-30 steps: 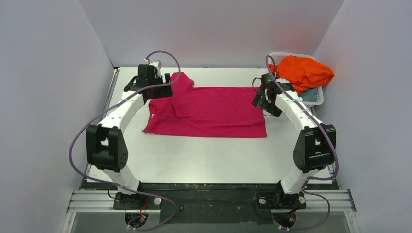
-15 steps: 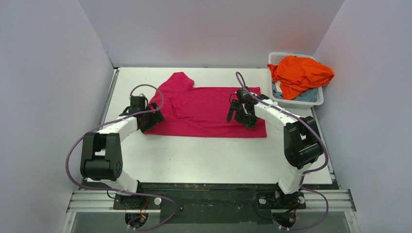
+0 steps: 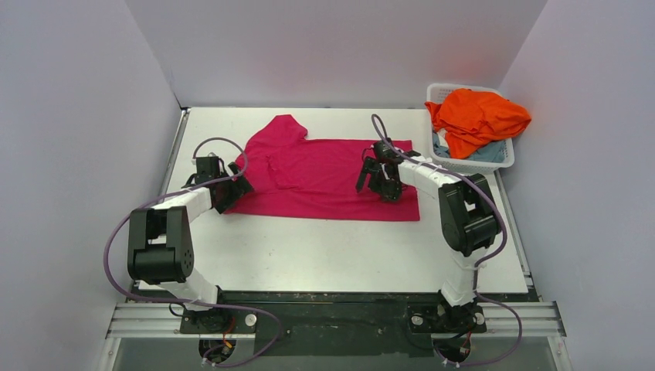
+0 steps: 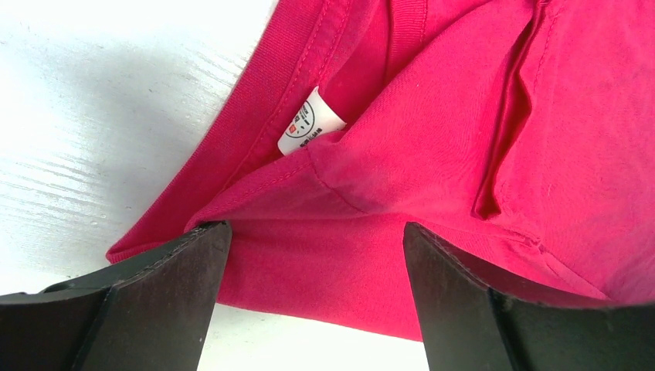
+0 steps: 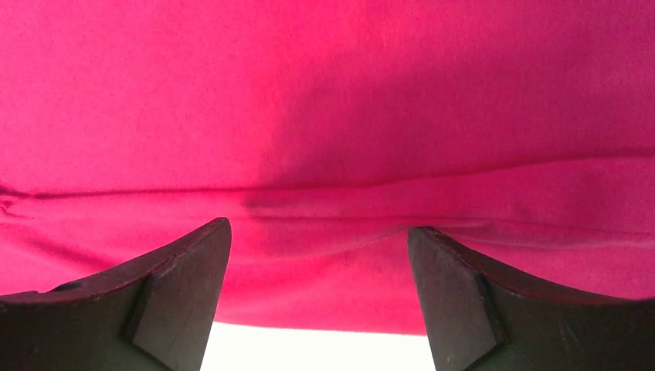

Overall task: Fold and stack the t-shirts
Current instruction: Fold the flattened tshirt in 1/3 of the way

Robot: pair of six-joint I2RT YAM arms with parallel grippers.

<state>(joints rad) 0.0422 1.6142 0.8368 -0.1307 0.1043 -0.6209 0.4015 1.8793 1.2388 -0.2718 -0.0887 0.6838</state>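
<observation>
The magenta-pink t-shirt (image 3: pixel 324 174) lies spread flat mid-table, one sleeve pointing to the far left. My left gripper (image 3: pixel 233 188) is open and low at the shirt's near-left corner. In the left wrist view (image 4: pixel 313 232) its jaws straddle the cloth edge beside the collar and a white label (image 4: pixel 310 124). My right gripper (image 3: pixel 378 184) is open and low over the shirt's right part. In the right wrist view (image 5: pixel 318 232) its jaws straddle a pink cloth edge. The orange t-shirt (image 3: pixel 479 114) is heaped in the basket, with the blue-grey t-shirt (image 3: pixel 485 154) under it.
The white lattice basket (image 3: pixel 471 166) stands at the far right corner against the wall. Grey walls close in the table at the left, back and right. Bare white tabletop (image 3: pixel 324 247) lies between the shirt and the arm bases.
My left gripper has come from the far sleeve down to the shirt's near-left corner. My right gripper has moved left from beside the basket onto the shirt. The shirt has shifted slightly.
</observation>
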